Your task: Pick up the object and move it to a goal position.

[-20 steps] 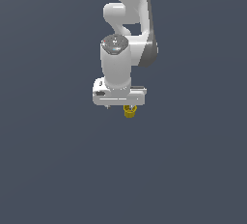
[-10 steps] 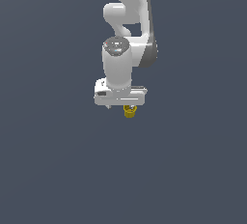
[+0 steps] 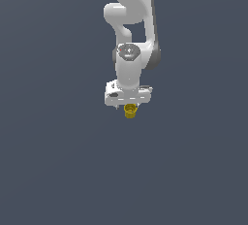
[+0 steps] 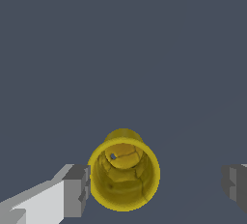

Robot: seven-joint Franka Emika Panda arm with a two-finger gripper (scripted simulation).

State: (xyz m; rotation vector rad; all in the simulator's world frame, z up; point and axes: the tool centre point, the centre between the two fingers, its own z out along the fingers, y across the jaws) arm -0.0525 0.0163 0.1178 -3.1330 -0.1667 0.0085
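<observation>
The object is a tiny yellow cup (image 3: 130, 111) with a wider rim, right under my white gripper (image 3: 127, 104) in the exterior view. In the wrist view I look down into the open mouth of the cup (image 4: 123, 175). It sits between the fingers of the gripper (image 4: 157, 185), which are spread wide. One grey fingertip pad (image 4: 77, 189) is at the cup's rim, touching or nearly so. The other pad (image 4: 235, 182) stands well apart from the cup. The gripper is open around the cup and does not clamp it.
A plain dark grey-blue surface (image 3: 58, 170) fills both views. The white arm (image 3: 130, 35) rises above the gripper. No other objects, edges or goal marker show.
The wrist and hand have shifted slightly toward the exterior view's right. The yellow cup stays at about the same spot under the gripper.
</observation>
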